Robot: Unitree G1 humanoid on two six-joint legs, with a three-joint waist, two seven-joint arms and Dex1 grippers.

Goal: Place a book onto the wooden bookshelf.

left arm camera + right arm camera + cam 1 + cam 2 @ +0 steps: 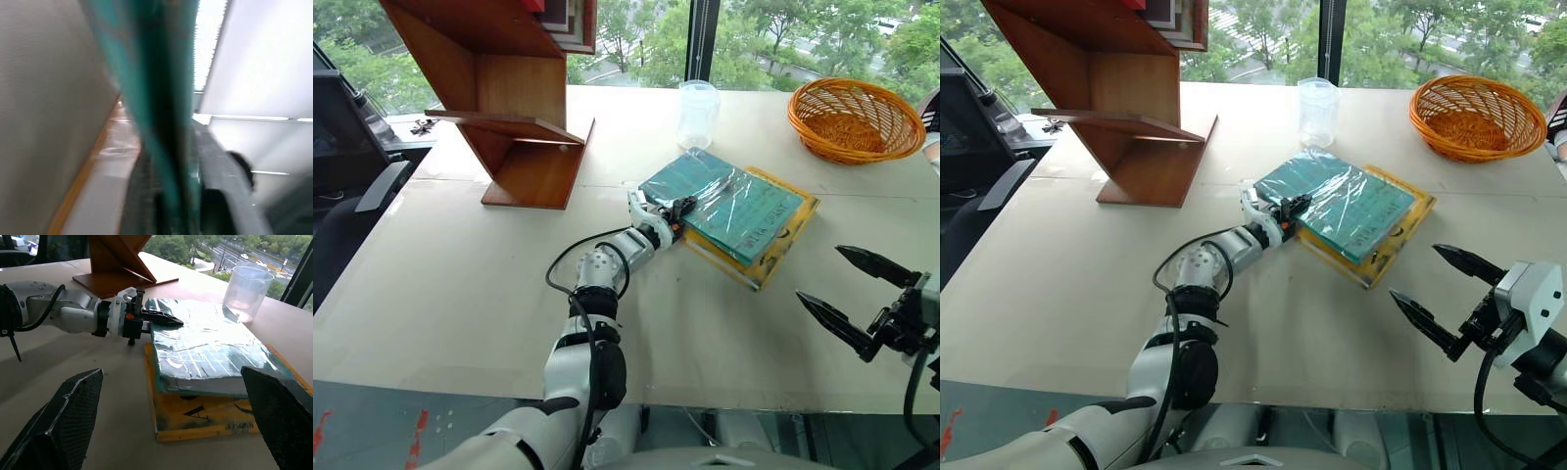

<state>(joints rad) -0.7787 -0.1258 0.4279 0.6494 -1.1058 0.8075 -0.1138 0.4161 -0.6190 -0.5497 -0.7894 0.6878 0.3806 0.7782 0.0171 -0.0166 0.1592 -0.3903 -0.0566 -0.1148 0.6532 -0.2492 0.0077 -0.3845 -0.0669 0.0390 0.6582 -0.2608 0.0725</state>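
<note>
Pinching the book point(734, 208) corner, frame centre: left end effector point(680, 211), apparently clamped firm. Lift level, clearing yellow book point(773, 257). Right end effector point(847, 289) spread.

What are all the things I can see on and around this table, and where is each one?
teal book: one, teal-blue in clear wrap, lying on the yellow book mid-table.
yellow book: one, yellow, flat under the teal one.
wooden bookshelf: one, reddish-brown, slanted boards, far left of the table.
plastic cup: one, clear, standing beyond the books.
wicker basket: one, orange, far right corner.
table: one, pale beige.
office chair: one, black, left of the table.
left gripper: black fingers shut on the teal book's near-left edge.
right gripper: black fingers open, right of the books.
</note>
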